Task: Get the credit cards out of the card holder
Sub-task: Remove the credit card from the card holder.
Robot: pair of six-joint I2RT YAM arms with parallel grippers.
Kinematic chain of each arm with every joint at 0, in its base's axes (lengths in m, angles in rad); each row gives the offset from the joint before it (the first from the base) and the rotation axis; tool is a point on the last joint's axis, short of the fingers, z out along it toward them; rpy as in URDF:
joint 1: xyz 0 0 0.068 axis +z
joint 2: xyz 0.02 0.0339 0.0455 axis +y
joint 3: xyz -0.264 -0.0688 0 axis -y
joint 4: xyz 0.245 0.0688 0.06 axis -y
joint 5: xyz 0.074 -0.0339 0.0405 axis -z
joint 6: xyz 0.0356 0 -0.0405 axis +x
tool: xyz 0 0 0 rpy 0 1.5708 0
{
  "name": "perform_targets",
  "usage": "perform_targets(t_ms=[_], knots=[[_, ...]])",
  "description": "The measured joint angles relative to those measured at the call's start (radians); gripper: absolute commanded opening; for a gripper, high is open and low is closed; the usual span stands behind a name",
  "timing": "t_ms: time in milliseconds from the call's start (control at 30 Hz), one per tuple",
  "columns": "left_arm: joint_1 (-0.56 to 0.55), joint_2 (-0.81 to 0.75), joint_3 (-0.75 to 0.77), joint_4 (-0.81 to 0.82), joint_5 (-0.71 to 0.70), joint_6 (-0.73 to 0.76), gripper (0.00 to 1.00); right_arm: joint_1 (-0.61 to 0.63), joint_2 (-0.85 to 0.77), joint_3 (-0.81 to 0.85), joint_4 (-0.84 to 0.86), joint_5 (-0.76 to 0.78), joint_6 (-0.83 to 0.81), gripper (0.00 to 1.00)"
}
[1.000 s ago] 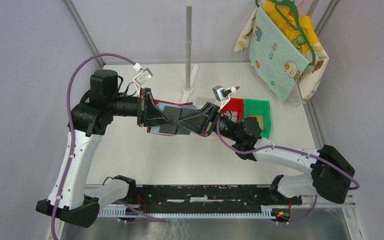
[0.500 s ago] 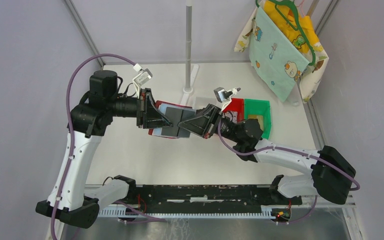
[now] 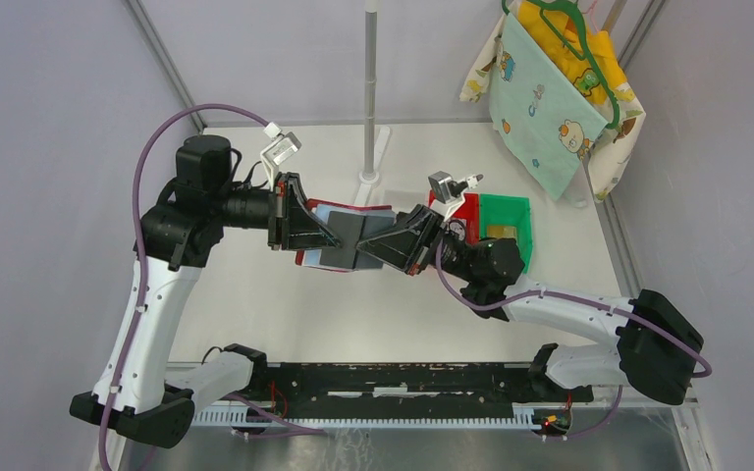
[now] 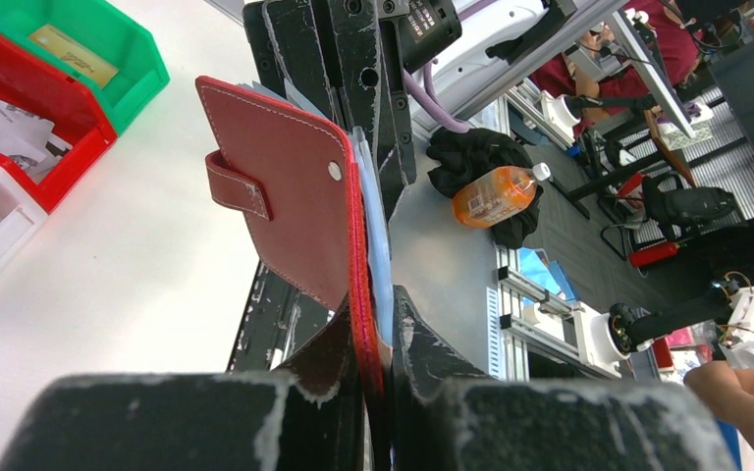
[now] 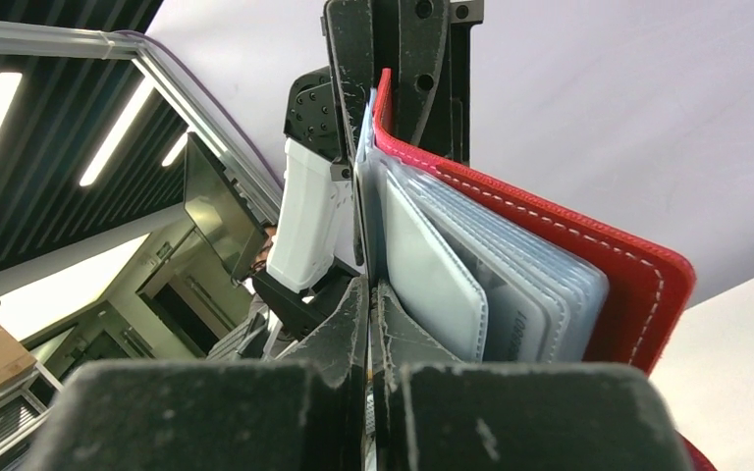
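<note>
The red card holder (image 3: 314, 258) hangs open in the air between my two grippers, above the middle of the table. My left gripper (image 3: 332, 238) is shut on its red cover (image 4: 285, 196), with a pale blue card edge (image 4: 379, 235) pressed beside it. My right gripper (image 3: 369, 245) faces it from the right and is shut on a thin grey-blue card edge (image 5: 367, 196) that runs up towards the left gripper's fingers (image 5: 412, 59). Beside that edge the holder's grey pocket panels (image 5: 432, 265) fan out against the red cover (image 5: 599, 255), with more cards tucked in them.
A red bin (image 3: 465, 210) and a green bin (image 3: 512, 218) holding a tan card (image 3: 499, 234) sit right of the grippers. A metal pole (image 3: 370, 98) stands at the back. Patterned cloths (image 3: 550, 88) hang at the back right. A black rail (image 3: 383, 378) lines the near edge.
My right gripper has drawn a little to the right, and its wrist has moved right with it. More pale blue shows at the holder's far edge. My left arm has barely moved.
</note>
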Motion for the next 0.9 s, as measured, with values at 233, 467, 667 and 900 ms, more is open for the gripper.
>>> perform_targets(t_ms=[233,467,667,900], knots=[[0.0,-0.001,0.0,0.021,0.018,-0.026,0.28,-0.003,-0.005,-0.008,0.015,-0.001,0.0,0.0],[0.003,-0.006,0.0,0.036,0.035,-0.027,0.18,-0.015,-0.023,-0.035,0.019,0.0,0.003,0.0],[0.005,-0.006,0.0,0.037,0.034,-0.029,0.1,-0.016,-0.029,-0.039,0.031,-0.001,0.005,0.0],[0.005,-0.006,0.0,0.05,0.034,-0.05,0.1,-0.016,-0.029,-0.045,0.048,0.0,0.008,0.0]])
